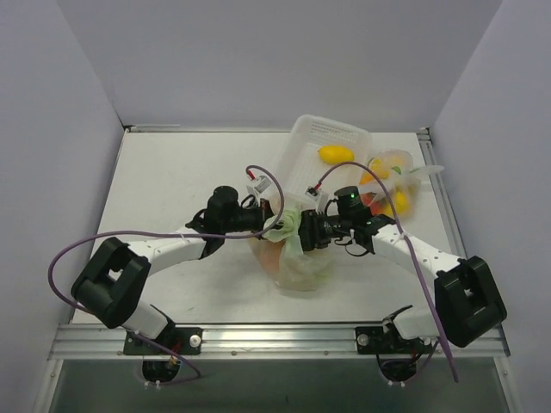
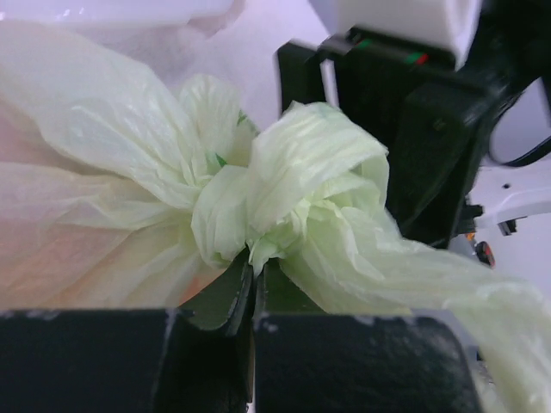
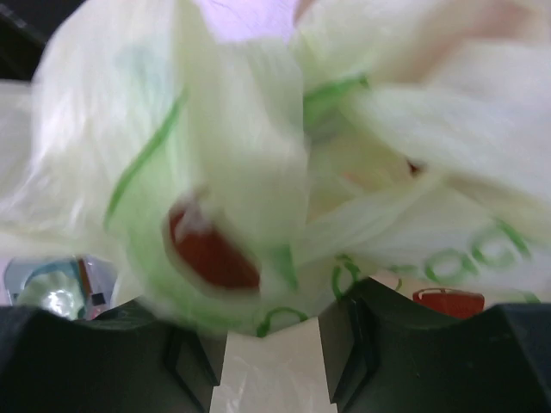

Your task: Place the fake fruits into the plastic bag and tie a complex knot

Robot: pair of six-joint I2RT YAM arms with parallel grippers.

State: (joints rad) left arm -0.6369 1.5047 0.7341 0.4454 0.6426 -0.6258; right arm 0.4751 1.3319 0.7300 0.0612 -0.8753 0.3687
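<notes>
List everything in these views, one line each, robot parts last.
plastic bag: one, pale green with avocado prints, table centre, neck bunched into a knot
fake fruits: count unclear, orange-red, showing through the plastic bag
lemon: one, yellow, in the basket
basket: one, white, slotted, rear, right of centre
clear bag: one, see-through, right of the basket, holding yellow, orange and red fruits
table: one, white
left gripper: one, black, shut on the plastic bag's twisted neck
right gripper: one, black, jaws apart, at the plastic bag
</notes>
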